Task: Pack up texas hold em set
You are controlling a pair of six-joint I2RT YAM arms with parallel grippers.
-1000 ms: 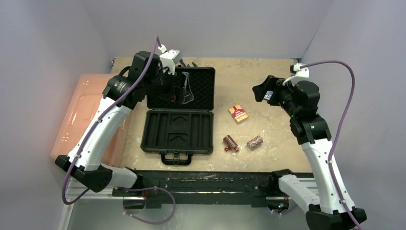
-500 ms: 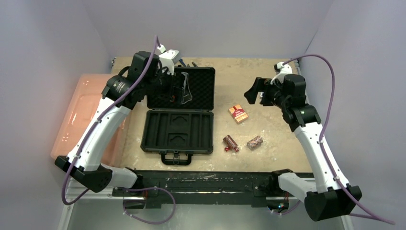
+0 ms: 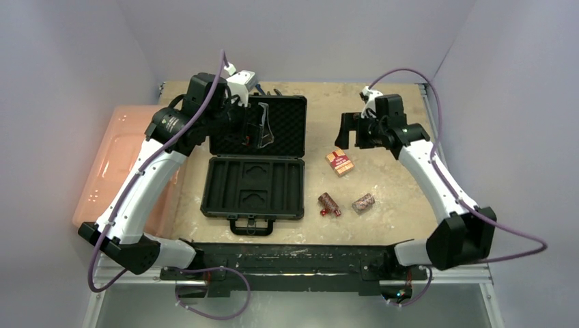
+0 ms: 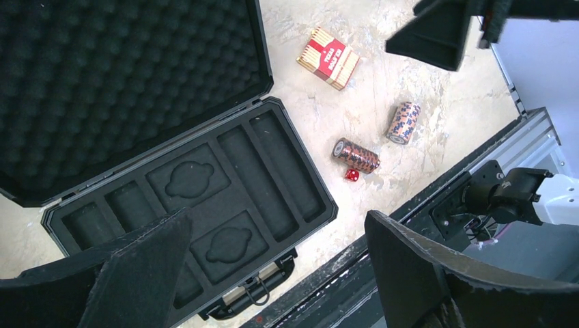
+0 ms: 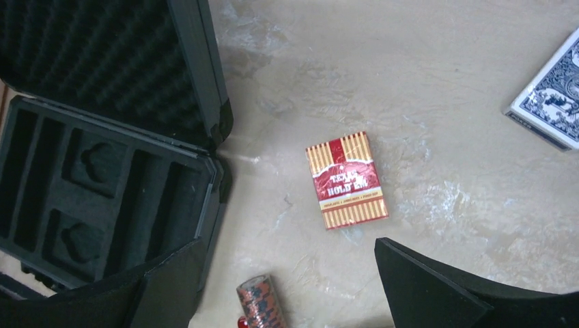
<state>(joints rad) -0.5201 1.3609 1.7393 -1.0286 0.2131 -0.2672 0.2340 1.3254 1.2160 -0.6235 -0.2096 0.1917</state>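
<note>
The black case point(image 3: 252, 188) lies open, its foam lid point(image 3: 283, 126) folded back and its slots point(image 4: 205, 198) empty. My left gripper point(image 3: 259, 133) hovers open over the lid; in its wrist view the left gripper point(image 4: 276, 215) holds nothing. The red deck point(image 3: 339, 162) lies right of the case, with my open right gripper point(image 3: 355, 133) just above and behind it. In the right wrist view the red deck point(image 5: 347, 180) sits ahead of the empty right gripper point(image 5: 288, 242). Two chip rolls point(image 3: 329, 203) point(image 3: 363, 203) and a red die point(image 4: 351, 175) lie nearer. A blue deck point(image 5: 548, 102) shows at the frame's right edge.
A large pink translucent bin point(image 3: 116, 164) stands left of the table, beside the left arm. The black rail point(image 3: 293, 256) with both arm bases runs along the near edge. Grey walls close in the back and sides.
My right arm has swung left and stretched out, bringing its open gripper over the red deck. The left arm and the set's pieces have not moved.
</note>
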